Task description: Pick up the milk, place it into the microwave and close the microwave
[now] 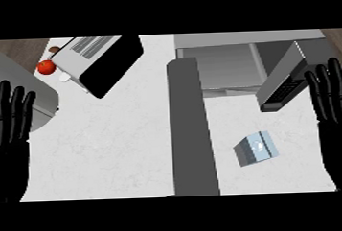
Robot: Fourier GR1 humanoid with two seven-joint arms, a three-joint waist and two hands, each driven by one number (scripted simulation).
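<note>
The milk carton (256, 148), grey-blue with a pale label, lies on the white counter (118, 148) right of centre. Behind it stands the microwave (225, 70), its cavity open toward me. Its door (289, 77) swings out toward me on the left, the dark control panel showing right of the cavity. My right hand (334, 99) rests open at the right edge, fingers up, right of the door and above the carton. My left hand (8, 123) rests open at the left edge, fingers up, far from the carton.
The microwave's dark grey open door (190, 131) divides the counter down the middle. At the back left sits a toaster with a dark side. A red apple (46, 67) lies beside it. A grey rounded object shows at the left.
</note>
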